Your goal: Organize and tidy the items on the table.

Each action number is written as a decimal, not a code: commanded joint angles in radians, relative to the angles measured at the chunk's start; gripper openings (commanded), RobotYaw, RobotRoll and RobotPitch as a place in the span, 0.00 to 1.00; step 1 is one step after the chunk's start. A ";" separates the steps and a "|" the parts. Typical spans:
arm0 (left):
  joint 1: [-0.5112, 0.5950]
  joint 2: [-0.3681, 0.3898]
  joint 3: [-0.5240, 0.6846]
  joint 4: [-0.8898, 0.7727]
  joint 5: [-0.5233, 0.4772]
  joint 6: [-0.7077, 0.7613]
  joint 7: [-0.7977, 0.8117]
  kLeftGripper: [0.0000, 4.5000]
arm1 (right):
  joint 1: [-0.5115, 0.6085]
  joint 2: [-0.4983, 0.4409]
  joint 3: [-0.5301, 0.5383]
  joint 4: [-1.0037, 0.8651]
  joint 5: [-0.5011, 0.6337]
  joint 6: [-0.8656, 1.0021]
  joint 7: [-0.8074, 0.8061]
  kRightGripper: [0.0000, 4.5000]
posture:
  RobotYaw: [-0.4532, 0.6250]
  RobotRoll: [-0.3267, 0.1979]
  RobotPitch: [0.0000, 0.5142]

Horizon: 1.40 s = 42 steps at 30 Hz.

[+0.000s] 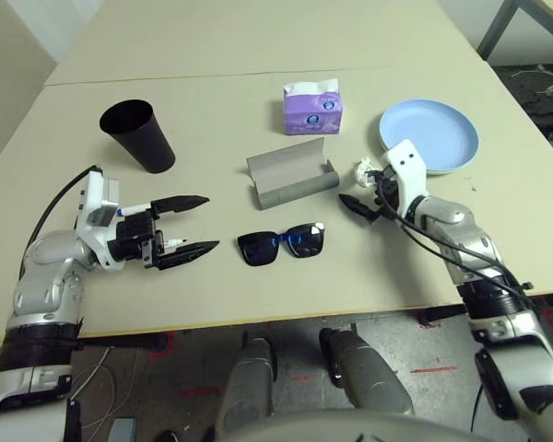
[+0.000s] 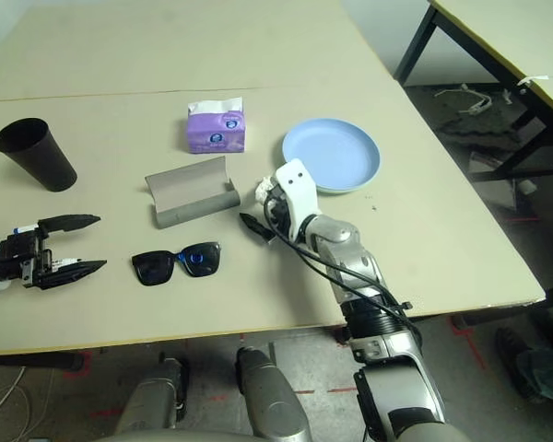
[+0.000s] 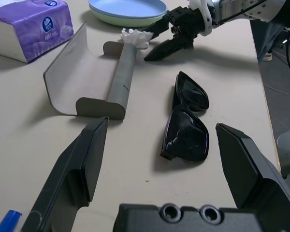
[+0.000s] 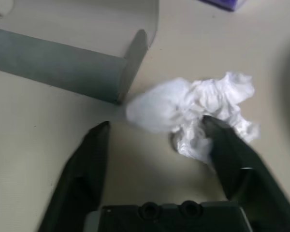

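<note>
Black sunglasses (image 1: 281, 244) lie near the table's (image 1: 258, 55) front edge, with the grey glasses case (image 1: 292, 177) lying open just behind them. My left gripper (image 1: 205, 223) is open, low over the table left of the sunglasses and pointing at them. A white marker with a blue cap (image 1: 134, 210) lies by its base, and a second white marker (image 1: 171, 243) shows under its near finger. The white tissue wad (image 4: 198, 106) lies right of the case. My right gripper (image 4: 159, 133) is open over it, one finger touching the wad.
A blue plate (image 1: 433, 133) sits stacked on a green plate (image 3: 130, 19) at the right, just behind my right gripper. The black cup (image 1: 138, 135) stands upright at the back left. The purple tissue pack (image 1: 311, 109) stands behind the case.
</note>
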 commanded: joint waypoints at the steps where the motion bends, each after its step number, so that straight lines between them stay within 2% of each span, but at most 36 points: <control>1: 0.018 -0.006 -0.004 -0.018 0.004 -0.003 0.003 1.00 | 0.000 0.003 0.015 0.014 -0.005 0.028 0.008 0.54 | 0.29 0.62 0.42; 6: 0.021 -0.016 -0.011 -0.025 0.007 -0.003 0.010 1.00 | -0.024 -0.006 -0.003 0.018 0.001 0.028 0.013 0.13 | 0.29 0.62 0.42; 8: 0.022 -0.018 -0.012 -0.026 0.008 -0.003 0.011 1.00 | -0.036 -0.010 -0.012 0.020 0.003 0.028 0.012 0.01 | 0.29 0.62 0.42; 17: 0.022 -0.023 -0.012 -0.018 0.013 -0.009 0.010 1.00 | -0.243 -0.115 -0.147 0.033 0.070 0.077 0.033 0.01 | 0.28 0.62 0.41; 21: 0.024 -0.027 -0.016 -0.009 0.019 -0.014 0.009 1.00 | -0.321 -0.181 -0.141 0.138 -0.003 0.005 -0.001 0.01 | 0.28 0.62 0.41; 24: 0.020 -0.031 -0.020 -0.009 0.021 -0.015 0.012 1.00 | -0.336 -0.208 -0.117 0.258 -0.085 -0.057 -0.071 0.01 | 0.28 0.62 0.41; 27: 0.018 -0.034 -0.022 -0.010 0.022 -0.014 0.015 1.00 | -0.322 -0.244 -0.061 0.327 -0.185 -0.098 -0.113 0.15 | 0.28 0.62 0.41; 31: 0.024 -0.032 -0.018 -0.016 0.016 -0.012 0.021 1.00 | -0.309 -0.280 -0.043 0.331 -0.216 -0.052 -0.077 0.48 | 0.28 0.62 0.41; 35: 0.037 -0.033 -0.011 -0.027 0.006 -0.007 0.030 1.00 | -0.249 -0.410 0.041 0.214 -0.228 0.110 0.154 0.79 | 0.28 0.62 0.42; 37: 0.043 -0.031 -0.007 -0.032 0.000 -0.004 0.030 1.00 | -0.240 -0.484 0.066 0.130 -0.223 0.130 0.259 0.96 | 0.28 0.62 0.42; 39: 0.047 -0.025 -0.001 -0.035 -0.006 0.001 0.029 1.00 | -0.257 -0.532 0.073 0.040 -0.191 0.148 0.361 0.99 | 0.28 0.62 0.42; 42: 0.048 -0.007 0.009 -0.027 -0.011 0.006 0.014 1.00 | -0.349 -0.523 0.070 -0.135 -0.092 0.240 0.496 0.99 | 0.27 0.62 0.43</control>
